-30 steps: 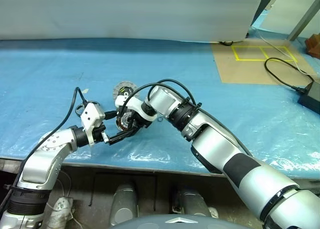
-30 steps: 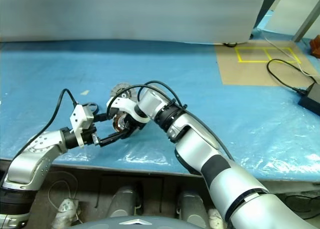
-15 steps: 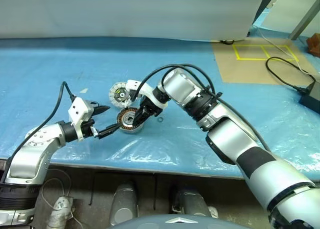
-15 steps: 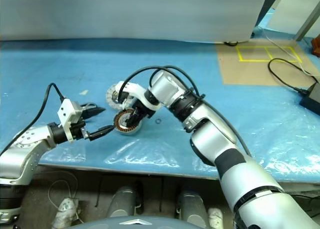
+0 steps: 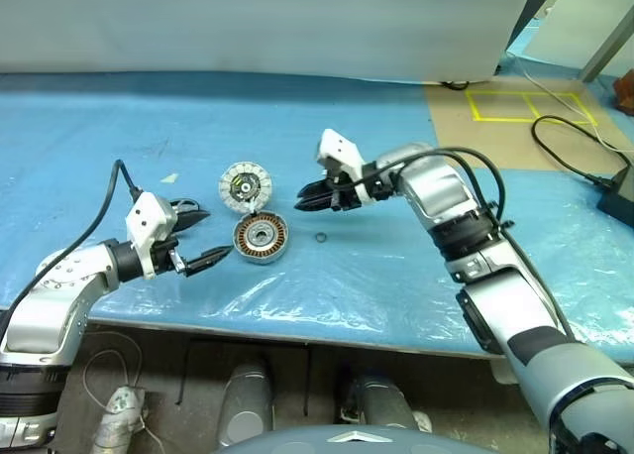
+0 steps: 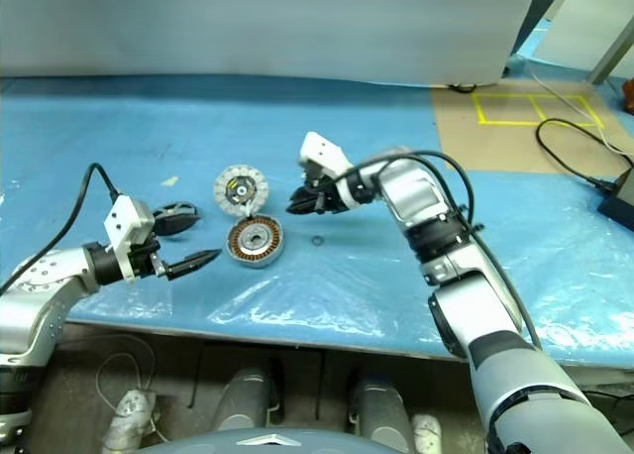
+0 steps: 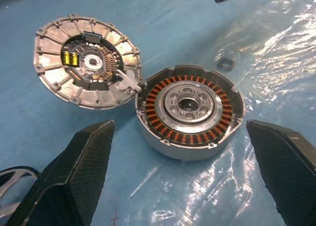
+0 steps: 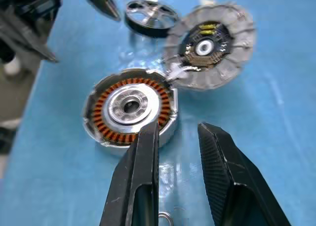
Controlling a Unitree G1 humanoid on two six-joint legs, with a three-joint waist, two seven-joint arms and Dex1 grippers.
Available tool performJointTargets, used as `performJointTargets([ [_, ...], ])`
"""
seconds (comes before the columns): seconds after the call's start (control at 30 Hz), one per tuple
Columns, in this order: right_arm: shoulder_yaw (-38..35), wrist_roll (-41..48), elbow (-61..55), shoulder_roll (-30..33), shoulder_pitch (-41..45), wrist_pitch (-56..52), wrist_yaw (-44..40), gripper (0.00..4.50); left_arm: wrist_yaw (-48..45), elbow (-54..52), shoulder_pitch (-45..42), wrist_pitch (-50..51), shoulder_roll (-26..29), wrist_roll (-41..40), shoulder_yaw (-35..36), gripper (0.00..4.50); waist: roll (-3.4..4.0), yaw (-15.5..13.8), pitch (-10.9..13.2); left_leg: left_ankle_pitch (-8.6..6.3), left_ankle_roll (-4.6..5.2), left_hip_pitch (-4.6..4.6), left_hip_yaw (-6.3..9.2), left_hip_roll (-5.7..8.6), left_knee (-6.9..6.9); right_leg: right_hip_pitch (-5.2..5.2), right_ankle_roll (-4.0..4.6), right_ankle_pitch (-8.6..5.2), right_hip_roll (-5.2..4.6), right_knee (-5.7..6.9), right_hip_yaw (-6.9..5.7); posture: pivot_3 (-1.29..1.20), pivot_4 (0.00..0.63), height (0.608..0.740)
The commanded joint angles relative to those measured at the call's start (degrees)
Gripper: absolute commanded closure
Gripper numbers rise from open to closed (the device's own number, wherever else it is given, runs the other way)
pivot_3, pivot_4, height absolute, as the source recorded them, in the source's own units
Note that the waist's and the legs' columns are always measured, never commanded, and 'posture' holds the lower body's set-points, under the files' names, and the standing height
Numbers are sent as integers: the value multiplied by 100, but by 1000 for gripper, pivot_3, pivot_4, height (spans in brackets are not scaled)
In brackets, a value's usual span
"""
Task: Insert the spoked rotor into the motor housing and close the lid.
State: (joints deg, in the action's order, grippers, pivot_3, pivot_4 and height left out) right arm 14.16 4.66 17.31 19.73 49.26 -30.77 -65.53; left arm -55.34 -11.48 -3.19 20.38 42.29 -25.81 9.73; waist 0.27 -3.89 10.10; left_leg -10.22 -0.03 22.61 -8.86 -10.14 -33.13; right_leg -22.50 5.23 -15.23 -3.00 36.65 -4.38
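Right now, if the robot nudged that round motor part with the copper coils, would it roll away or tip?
Probably neither. The motor housing lies flat and low on the blue sheet, so it would likely slide. Its metal rim and copper coils suggest it is heavy for its size. The open lid seems joined to it and might drag along.

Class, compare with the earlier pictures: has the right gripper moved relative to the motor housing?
Yes. The right gripper has lifted off the motor housing and drawn away rightward; the housing lies on the blue sheet.

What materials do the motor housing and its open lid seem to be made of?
The motor housing looks like bare silver metal with a dull cast rim; its ring of orange-brown windings looks like copper wire. The lid seems to be similar grey metal, ribbed, and holds a dark circuit board with yellow parts.
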Motion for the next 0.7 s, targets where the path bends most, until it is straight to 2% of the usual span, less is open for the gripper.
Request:
performJointTargets([
  [0.03, -455, 322, -424, -57, -446, 217, 426, 3243, 9, -366, 85, -14, -29, -131, 53, 0, 0, -2, 0, 0, 1, 0, 0, 1, 0, 0, 0, 0, 0, -1, 0, 0, 150, 740],
  [0.23, -871, 793, -1054, -102, -987, -111, 822, 3243, 49, -473, 147, 90, -91, -218, 15, 0, 2, 6, 1, -1, 6, -7, -1, -2, -3, 3, 3, -2, 2, 1, 1, 0, 150, 740],
  [0.43, -474, 625, -1444, 32, -1760, 153, 990, 3243, 138, -459, 172, 39, -197, -121, -138, 0, 1, -18, 1, -1, 4, -26, -1, 2, -1, 29, 2, -2, 0, -17, 1, 0, 150, 740],
  [0.53, -280, 324, -1346, 74, -1992, 665, 1194, 3243, 138, -437, 191, 9, -208, -80, -157, 0, 1, -3, 1, -2, 5, -26, -1, 1, 0, 28, 1, -2, 1, -17, 1, 0, 150, 740],
  [0.63, -367, 344, -1158, 25, -2044, 947, 1345, 2655, 132, -423, 179, 3, -203, -83, -143, 0, 1, 11, 1, -2, 5, -28, -1, 1, 0, 27, 1, -2, 1, -17, 2, 0, 150, 740],
  [0.7, -373, 380, -1097, 13, -2051, 1008, 1379, 2061, 124, -400, 160, -7, -196, -84, -139, 0, 1, 3, 1, -2, 5, -31, -2, 1, 0, 30, 1, -3, 1, -17, 2, 0, 150, 740],
])
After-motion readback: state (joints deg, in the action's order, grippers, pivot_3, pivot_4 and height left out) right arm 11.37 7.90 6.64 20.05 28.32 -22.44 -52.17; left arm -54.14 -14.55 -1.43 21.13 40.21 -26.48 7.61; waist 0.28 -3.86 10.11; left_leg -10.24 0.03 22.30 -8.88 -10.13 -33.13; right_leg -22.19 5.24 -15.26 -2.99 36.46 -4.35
